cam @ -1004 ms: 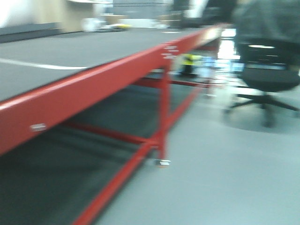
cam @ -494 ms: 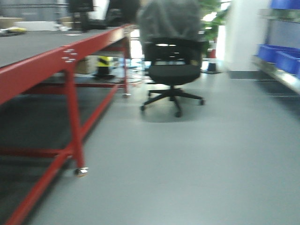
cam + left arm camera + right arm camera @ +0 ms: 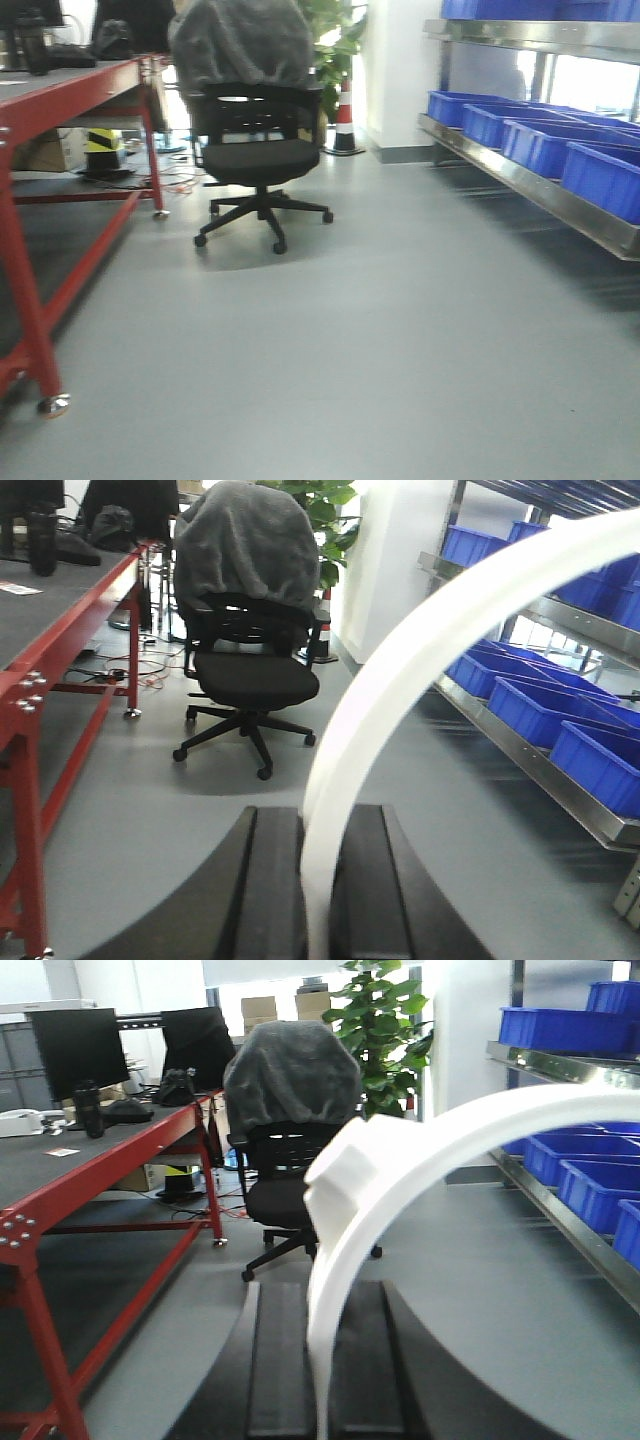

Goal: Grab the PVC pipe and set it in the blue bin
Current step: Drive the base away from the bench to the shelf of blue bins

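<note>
- The red steel-framed work surface (image 3: 70, 88) stands to the left of the black swivel office chair (image 3: 255, 150). Its castor leg is at the near left edge of the front view, so the base should swing wide of that leg as it heads for the bins.
- The left arm's black fingers (image 3: 268, 880) are drawn narrow with no pipe in them. In the wrist view the arm's own white cable or tube arcs up and off to the right of the chair.
- The right arm's black fingers (image 3: 280, 1360) are likewise closed narrowly and empty. This arm's own white cable or tube has a thicker collar just above the fingers and also arcs to the right of the chair.
- Both grips look to be empty, so I judge there is no pipe yet to lever and swing. Slow, smooth travel should stop them slipping.
- The row of blue plastic bins (image 3: 545, 145) sits on a sloped steel shelf (image 3: 500, 170), well to the right of the chair.
- The step in hand seems to be the drive, before any pipe is grasped. Once it has grasped any, the robot should square up to the shelf, bring each pipe's free end over a bin first, then lower it before letting go.
</note>
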You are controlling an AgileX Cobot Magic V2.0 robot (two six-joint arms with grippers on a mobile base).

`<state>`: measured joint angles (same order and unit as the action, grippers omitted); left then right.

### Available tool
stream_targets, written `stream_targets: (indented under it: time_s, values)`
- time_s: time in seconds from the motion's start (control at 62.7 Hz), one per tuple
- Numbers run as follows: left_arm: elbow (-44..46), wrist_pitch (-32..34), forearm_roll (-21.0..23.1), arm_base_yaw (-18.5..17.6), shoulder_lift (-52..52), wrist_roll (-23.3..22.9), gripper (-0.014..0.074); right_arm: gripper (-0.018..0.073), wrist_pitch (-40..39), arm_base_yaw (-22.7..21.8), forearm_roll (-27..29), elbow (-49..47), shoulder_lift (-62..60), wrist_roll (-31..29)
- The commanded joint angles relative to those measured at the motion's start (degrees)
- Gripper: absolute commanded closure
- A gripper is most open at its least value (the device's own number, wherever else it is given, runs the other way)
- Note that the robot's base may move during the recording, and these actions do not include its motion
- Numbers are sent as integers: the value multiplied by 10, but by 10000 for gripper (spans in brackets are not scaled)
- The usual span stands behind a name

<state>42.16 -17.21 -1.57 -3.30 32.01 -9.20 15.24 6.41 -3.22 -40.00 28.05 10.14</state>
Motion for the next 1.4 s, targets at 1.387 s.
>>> stream_targets:
  time_s: [1.387]
  values:
    - [-1,19,5,2,-2,-4,707,728,-15,0,-2,0,-4,-3]
